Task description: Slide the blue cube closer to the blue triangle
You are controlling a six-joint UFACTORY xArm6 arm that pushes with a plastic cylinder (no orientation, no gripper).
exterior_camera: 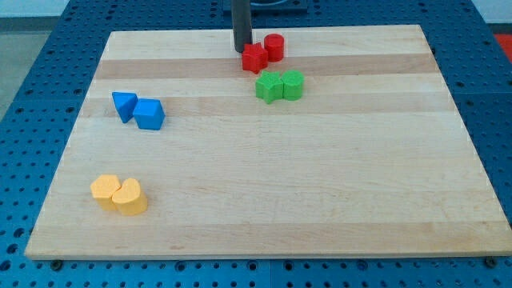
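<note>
A: Item one, blue cube [150,114]. Location?

B: The view's left side of the table [264,200], touching or all but touching the blue triangle [123,105] on that block's right. Judged light, rigid, smooth-faced plastic or painted wood; likely to slide readily on the pale, varnished-looking planks and to pivot if struck off-centre. No hold to take: I have no jaws, only a rod. Push on the cube's right face, centred.

A: Tip?

B: My tip [242,50] stands at the view's top, just left of the red star-like block [254,58], well apart from both blue pieces.

A: Remaining stock?

B: Red cylinder [274,47] beside the star; two green blocks [280,86], paired, shapes rounded and faceted; two yellow blocks [118,194], a hexagon and a heart, at the lower left.
</note>
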